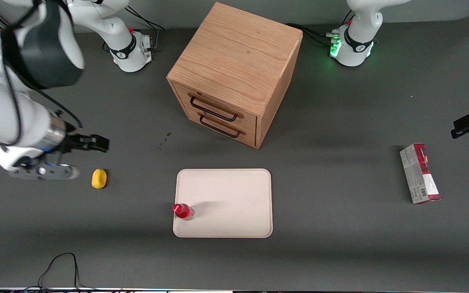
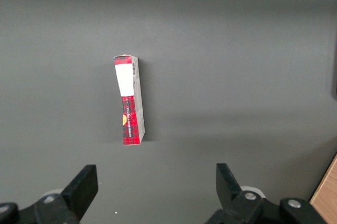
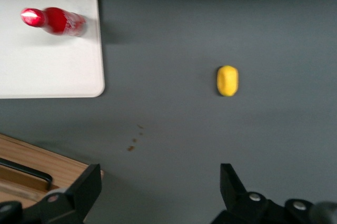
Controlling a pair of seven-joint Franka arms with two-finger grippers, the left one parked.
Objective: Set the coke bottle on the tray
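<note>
**Coke bottle stands on the tray, gripper is empty and away**

I take the tray (image 1: 234,191) as my landmark. The coke bottle (image 1: 183,211) already stands upright on it, just inside the rim, near the corner that is closest to the front camera and toward the working arm's end of the table. In the right wrist view I see the same: the coke bottle (image 3: 52,20) is on the pale surface of the tray (image 3: 47,71), close to the edge but not over it.

My gripper (image 1: 90,143) hangs above the table, well apart from the tray, toward the working arm's end. Its two fingers are spread wide and there is nothing between them. The yellow lump (image 1: 99,178) lies on the table near the gripper, between it and the tray. The wooden cabinet (image 1: 234,73) is farther from the front camera than the tray.

About handling, I judge the bottle to be very light and stiff, with a smooth, probably slippery skin. It is narrow and tall for its base, so it can fall over from a small push. If I must take it again, I would close on the red body below the cap, not on the cap itself, with soft force.

I judge the task as done.
</note>
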